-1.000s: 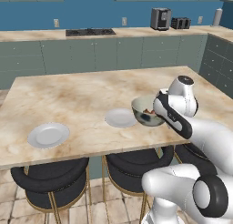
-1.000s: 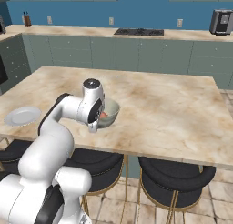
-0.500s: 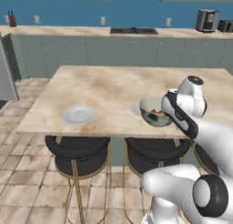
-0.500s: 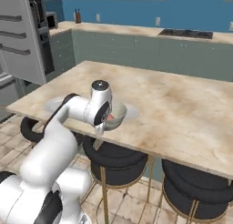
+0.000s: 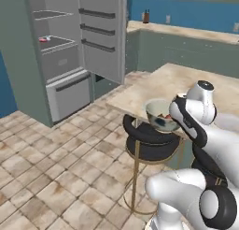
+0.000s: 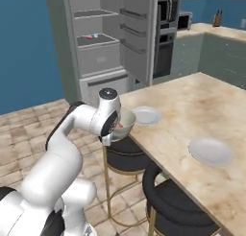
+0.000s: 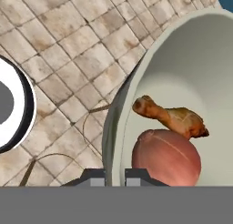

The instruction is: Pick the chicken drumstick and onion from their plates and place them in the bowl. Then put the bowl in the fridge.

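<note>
The gripper [image 7: 115, 175] is pressed together on the rim of the bowl [image 7: 182, 73]: in the hand view one finger sits on the outside of the wall and the other on the inside, with the thin rim pinched between them. The bowl [image 5: 160, 116] is held up in the air beside the corner of the counter [image 5: 196, 79], above a black stool [image 5: 149, 142], and it touches nothing but the fingers.

The bowl is deep and round, pale grey-cream on the inside and darker outside. Inside lie the 2 foods. The onion [image 7: 166, 158] is a round orange-brown ball with fine lines on its skin, and it rests at the bottom close to the fingers. The chicken drumstick [image 7: 170, 118] lies just behind the onion and touches it, with the thin bone end pointing to the wall of the bowl. From the left base view only a small red-brown spot of the food shows over the rim.

In the right base view, the 2 plates stay on the counter: one plate [image 6: 145, 115] just beside the bowl [image 6: 124, 124], the other plate [image 6: 210, 150] further along.

The fridge [image 5: 60, 51] stands open across the tiled floor [image 5: 56, 177], well apart from the bowl. Its door [image 5: 102, 35] is swung out, and grey shelves and a bottom drawer [image 5: 70, 91] with a dark bar handle are in view.
</note>
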